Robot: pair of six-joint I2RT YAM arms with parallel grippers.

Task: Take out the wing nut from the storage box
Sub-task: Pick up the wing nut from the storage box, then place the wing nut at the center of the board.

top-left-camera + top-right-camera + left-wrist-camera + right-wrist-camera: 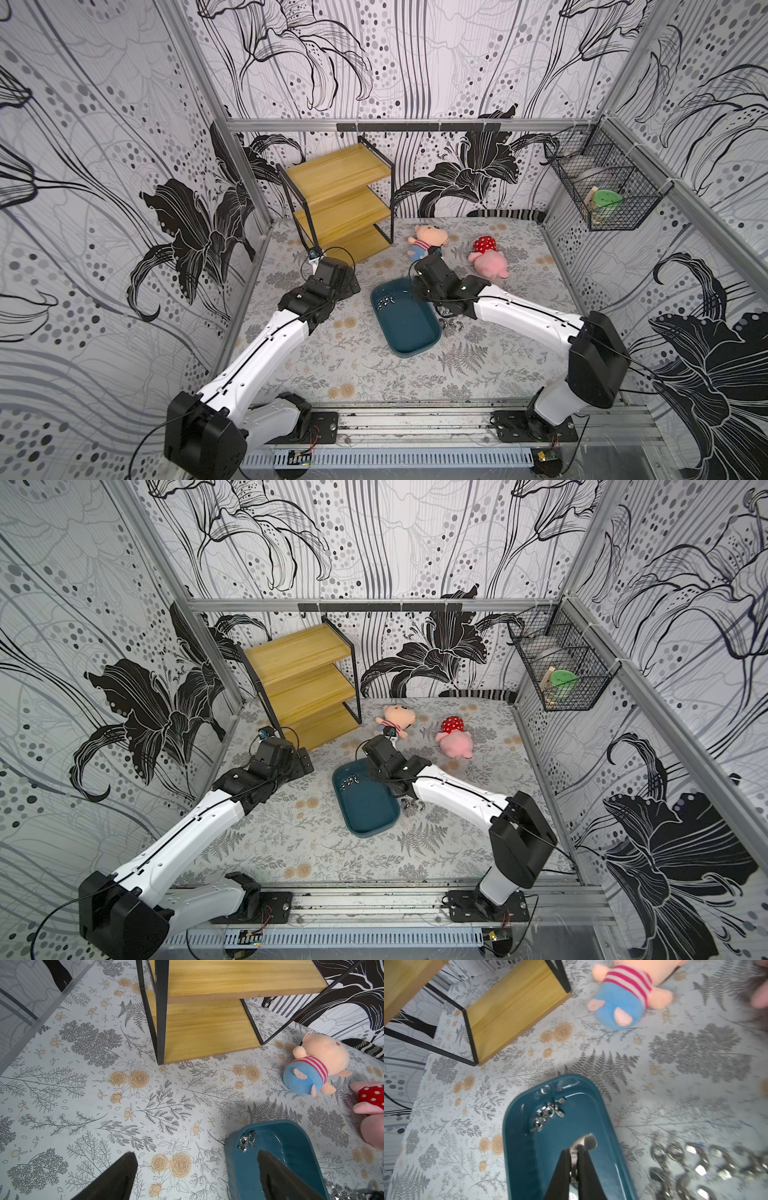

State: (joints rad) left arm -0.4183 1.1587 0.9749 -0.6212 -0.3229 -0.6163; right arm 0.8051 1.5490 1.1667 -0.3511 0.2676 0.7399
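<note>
The storage box (409,332) (368,814) is a shallow teal tray lying mid-table. A small cluster of silver wing nuts (384,302) (548,1114) lies at its far end, also seen in the left wrist view (246,1142). My right gripper (574,1150) hovers over the box floor (591,1120), shut on one wing nut (585,1141) whose wing sticks out past the fingertips. Several more wing nuts (451,324) (695,1163) lie on the table just right of the box. My left gripper (196,1154) is open and holds nothing, above the table left of the box (291,1147).
A three-tier wooden shelf (345,199) stands at the back left. Two plush toys, one striped (428,241) and one pink (488,257), lie behind the box. A black wire basket (606,183) hangs on the right wall. Patterned walls enclose the table.
</note>
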